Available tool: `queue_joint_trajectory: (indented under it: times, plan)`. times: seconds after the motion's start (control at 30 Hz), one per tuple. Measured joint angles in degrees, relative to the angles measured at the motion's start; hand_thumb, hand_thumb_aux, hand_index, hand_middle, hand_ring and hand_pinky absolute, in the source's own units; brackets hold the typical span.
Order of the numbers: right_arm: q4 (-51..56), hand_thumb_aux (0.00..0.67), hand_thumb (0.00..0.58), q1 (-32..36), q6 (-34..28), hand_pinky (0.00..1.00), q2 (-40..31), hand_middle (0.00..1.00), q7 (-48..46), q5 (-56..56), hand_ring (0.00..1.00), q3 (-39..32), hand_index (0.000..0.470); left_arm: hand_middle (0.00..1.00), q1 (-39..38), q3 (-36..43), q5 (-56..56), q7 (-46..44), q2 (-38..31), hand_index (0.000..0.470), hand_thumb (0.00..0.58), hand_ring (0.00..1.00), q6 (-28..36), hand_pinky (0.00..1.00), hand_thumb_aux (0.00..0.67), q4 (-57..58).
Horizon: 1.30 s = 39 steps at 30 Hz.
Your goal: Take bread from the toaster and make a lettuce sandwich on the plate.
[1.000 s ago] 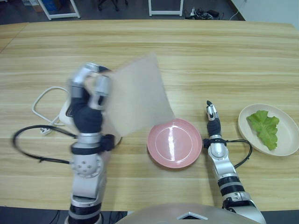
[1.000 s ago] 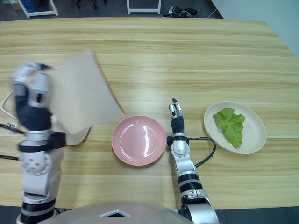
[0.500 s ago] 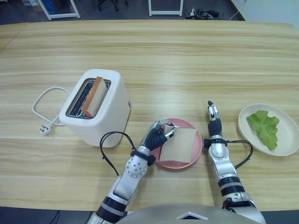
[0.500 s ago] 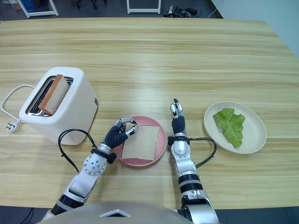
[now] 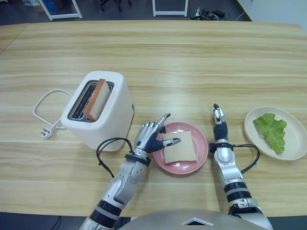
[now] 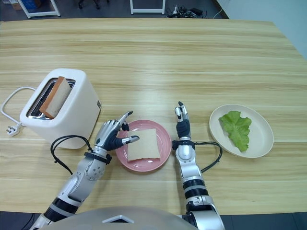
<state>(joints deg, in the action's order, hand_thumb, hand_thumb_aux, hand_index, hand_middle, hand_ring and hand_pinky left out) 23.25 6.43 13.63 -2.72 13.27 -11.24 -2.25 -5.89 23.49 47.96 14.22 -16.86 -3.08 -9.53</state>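
Left eye view, left robot hand (image 5: 149,137) spread at pink plate (image 5: 202,146) edge

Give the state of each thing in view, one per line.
Toaster, holds one upright slice.
Plug, loose on the table.
Flat slice, lies on pink plate.
Lettuce, on cream plate.
Left hand, open, fingers spread at pink plate's left edge.
Right hand, open, fingers straight, between plates.
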Motion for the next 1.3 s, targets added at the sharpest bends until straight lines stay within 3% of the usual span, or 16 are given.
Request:
queue_joint_trajectory:
  times: [0.2,0.3,0.4,0.5,0.57,0.67,0.8,1.03,1.07,1.1,1.13,1.2,1.23,1.3]
  plan:
    - [-2.84,0.000,0.000,-1.25,-0.40,0.00,0.00,0.00,0.09,-0.04,0.00,-0.07,0.000,0.00,-1.16,-2.18,4.12,8.50,-0.41,0.000,0.000,0.00,-6.38,0.00,0.000,-11.88]
    - [-9.32,0.000,0.000,-2.80,0.41,0.00,-0.44,0.00,0.21,-0.70,0.00,-0.10,0.000,0.00,-2.41,-3.60,-7.09,5.19,1.39,0.000,0.000,0.00,-8.47,0.00,0.000,-12.55]
    - [-24.13,0.000,0.000,-4.92,1.77,0.00,-3.16,0.00,-0.88,-3.36,0.00,0.70,0.000,0.00,-3.47,-6.75,-25.21,-1.36,5.44,0.000,0.000,0.00,-7.49,0.00,0.000,-11.63]
    - [-36.93,0.000,0.000,-5.03,0.39,0.00,-11.51,0.00,0.12,-14.16,0.00,7.36,0.000,0.00,-3.98,-9.57,-38.40,-6.88,8.79,0.000,0.000,0.00,-5.87,0.00,0.000,-8.66]
    - [-38.23,0.000,0.000,-5.34,-1.69,0.00,-17.42,0.00,1.75,-23.88,0.00,10.56,0.000,0.00,-3.98,-10.59,-41.89,-8.72,9.76,0.000,0.000,0.00,-5.63,0.00,0.000,-6.88]
    - [-31.03,0.000,0.000,-5.99,-6.94,0.00,-30.46,0.00,2.43,-38.68,0.00,13.13,0.000,0.00,-4.16,-11.58,-44.64,-10.72,10.93,0.000,0.000,0.00,-4.98,0.00,0.000,-4.87]
    - [-12.47,0.000,0.000,-6.32,-10.32,0.00,-39.71,0.00,0.50,-44.76,0.00,10.11,0.000,0.00,-4.37,-11.68,-44.52,-11.13,12.01,0.000,0.000,0.00,-5.06,0.00,0.000,-4.44]
    - [5.31,0.000,0.000,-5.73,-10.15,0.00,-44.38,0.00,0.28,-46.21,0.00,1.15,0.000,0.00,-4.67,-11.84,-43.52,-10.97,13.82,0.000,0.000,0.00,-5.21,0.00,0.000,-4.19]
    - [5.91,0.024,0.040,-5.86,-10.44,0.00,-44.92,0.00,0.19,-46.16,0.00,0.66,0.017,0.00,-4.75,-11.81,-43.49,-10.98,13.91,0.000,0.000,0.00,-5.21,0.00,0.000,-4.19]
    - [6.21,0.102,0.164,-6.06,-10.68,0.00,-45.49,0.00,-0.06,-46.09,0.00,0.17,0.072,0.00,-4.95,-11.82,-43.48,-10.98,14.02,0.000,0.000,0.00,-5.21,0.00,0.000,-4.19]
    - [6.33,0.363,0.458,-6.11,-10.71,0.00,-45.86,0.00,-0.26,-46.04,0.00,-0.37,0.254,0.00,-5.06,-11.84,-43.47,-10.98,14.21,0.000,0.000,0.00,-5.21,0.00,0.000,-4.20]
    - [6.39,0.533,0.556,-6.12,-10.71,0.00,-46.22,0.00,-0.94,-45.67,0.00,-1.77,0.374,0.00,-5.14,-11.86,-43.40,-10.97,14.40,0.000,0.000,0.00,-5.21,0.00,0.000,-4.20]
    - [5.88,0.670,0.580,-6.03,-10.74,0.00,-46.45,0.00,-0.99,-45.07,0.00,-2.06,0.470,0.00,-5.14,-11.85,-43.36,-10.98,14.52,0.000,0.000,0.00,-5.21,0.00,0.000,-4.21]
    - [4.76,0.670,0.580,-6.02,-11.43,0.00,-47.23,0.00,-1.43,-44.96,0.00,-2.43,0.470,0.00,-5.14,-11.87,-43.29,-11.00,14.55,0.000,0.000,0.00,-5.20,0.00,0.000,-4.24]
